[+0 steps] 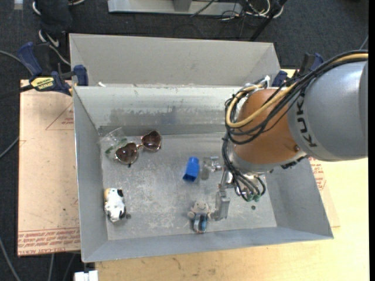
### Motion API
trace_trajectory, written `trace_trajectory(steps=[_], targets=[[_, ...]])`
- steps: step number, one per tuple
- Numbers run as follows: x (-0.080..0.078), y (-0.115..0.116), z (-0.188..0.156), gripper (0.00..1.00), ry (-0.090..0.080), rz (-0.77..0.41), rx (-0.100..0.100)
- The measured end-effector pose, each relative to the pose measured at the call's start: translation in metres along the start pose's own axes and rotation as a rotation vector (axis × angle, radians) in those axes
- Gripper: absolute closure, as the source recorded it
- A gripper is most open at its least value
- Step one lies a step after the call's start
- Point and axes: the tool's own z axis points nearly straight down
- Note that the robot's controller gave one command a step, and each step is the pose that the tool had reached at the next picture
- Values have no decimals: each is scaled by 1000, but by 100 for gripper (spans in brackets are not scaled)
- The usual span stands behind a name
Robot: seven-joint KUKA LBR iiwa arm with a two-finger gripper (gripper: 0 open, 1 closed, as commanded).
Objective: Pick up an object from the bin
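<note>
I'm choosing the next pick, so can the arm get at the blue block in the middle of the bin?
Probably yes. The blue block lies alone on bare bin floor, with nothing on or against it, and the arm hangs close beside it.

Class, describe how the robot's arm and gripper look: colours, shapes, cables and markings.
The arm is a thick, rounded silver-grey tube with black lettering beginning KU. Its wrist wears a smooth orange cover, looped with yellow and black cables. Below it sits a small grey metal gripper.
</note>
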Motion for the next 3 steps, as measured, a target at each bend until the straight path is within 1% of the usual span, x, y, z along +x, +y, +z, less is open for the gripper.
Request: trace_trajectory(steps=[1,2,3], targets=[[-17,21,13,0,21,-51,-1],[-24,52,22,0,-8,-175,-1],[-18,55,51,0,6,-393,-6]])
